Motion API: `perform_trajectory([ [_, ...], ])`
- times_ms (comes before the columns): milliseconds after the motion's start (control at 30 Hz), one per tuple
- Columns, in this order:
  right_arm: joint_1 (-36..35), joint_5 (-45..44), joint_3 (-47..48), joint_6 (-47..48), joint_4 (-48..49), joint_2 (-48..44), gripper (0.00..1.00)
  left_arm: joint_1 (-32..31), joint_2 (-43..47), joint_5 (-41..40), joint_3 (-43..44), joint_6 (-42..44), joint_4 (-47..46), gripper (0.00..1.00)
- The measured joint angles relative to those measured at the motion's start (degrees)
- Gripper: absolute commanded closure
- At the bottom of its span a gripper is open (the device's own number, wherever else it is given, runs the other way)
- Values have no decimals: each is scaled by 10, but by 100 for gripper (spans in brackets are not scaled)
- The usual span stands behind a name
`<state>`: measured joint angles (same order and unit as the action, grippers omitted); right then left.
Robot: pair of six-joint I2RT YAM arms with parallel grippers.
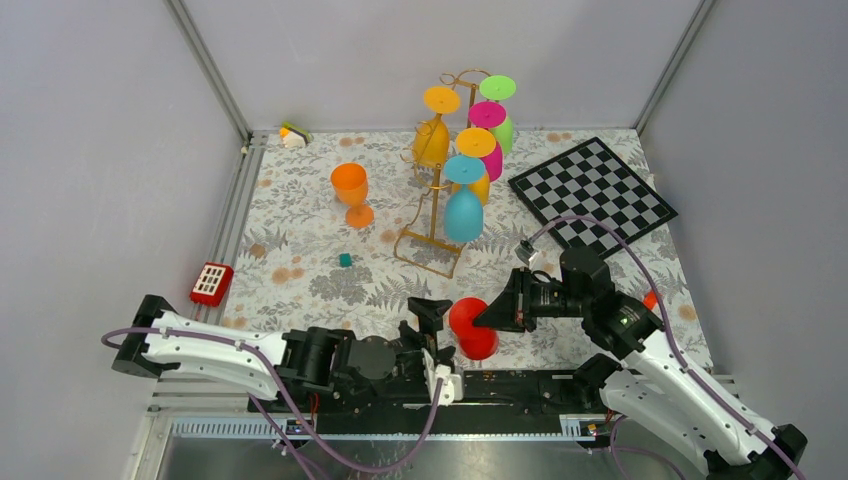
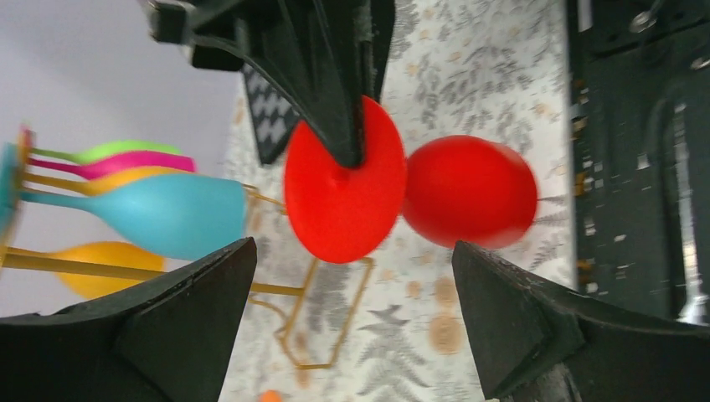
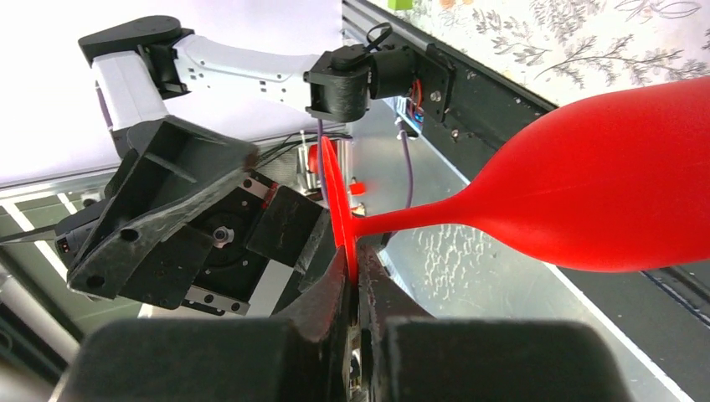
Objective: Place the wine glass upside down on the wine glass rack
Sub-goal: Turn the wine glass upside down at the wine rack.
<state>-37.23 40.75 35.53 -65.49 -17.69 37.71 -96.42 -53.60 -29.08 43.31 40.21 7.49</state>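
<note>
The right end effector (image 3: 352,276) is pressed together on the rim of the round foot of the red wine glass (image 3: 619,188). The glass hangs upside down in the air with its stem about upright. Its bowl points down from these fingers, toward the bench (image 1: 300,270). The left end effector (image 2: 350,255) stands wide apart and holds nothing. The foot of the glass is just ahead of its fingers and does not touch them. The wine glass rack (image 1: 436,205) stands well beyond both end effectors, with several coloured glasses hanging upside down on it. An orange glass (image 1: 349,186) stands on the bench, far ahead of the left end effector.
</note>
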Motion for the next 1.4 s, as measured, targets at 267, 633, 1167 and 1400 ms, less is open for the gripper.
perform_trajectory([
  [267, 0, -23, 25, 61, -79, 1, 100, -1, -9, 8, -22, -256, -17, 1],
  [633, 0, -54, 67, 139, -162, 12, 100, -1, -31, -28, -20, -570, 1, 1],
  [1167, 0, -73, 68, 171, -195, 11, 100, 205, 39, 137, 2, -830, 88, 2],
  [1400, 0, -73, 68, 171, -198, 12, 100, 333, 59, 325, -80, -940, 24, 4],
])
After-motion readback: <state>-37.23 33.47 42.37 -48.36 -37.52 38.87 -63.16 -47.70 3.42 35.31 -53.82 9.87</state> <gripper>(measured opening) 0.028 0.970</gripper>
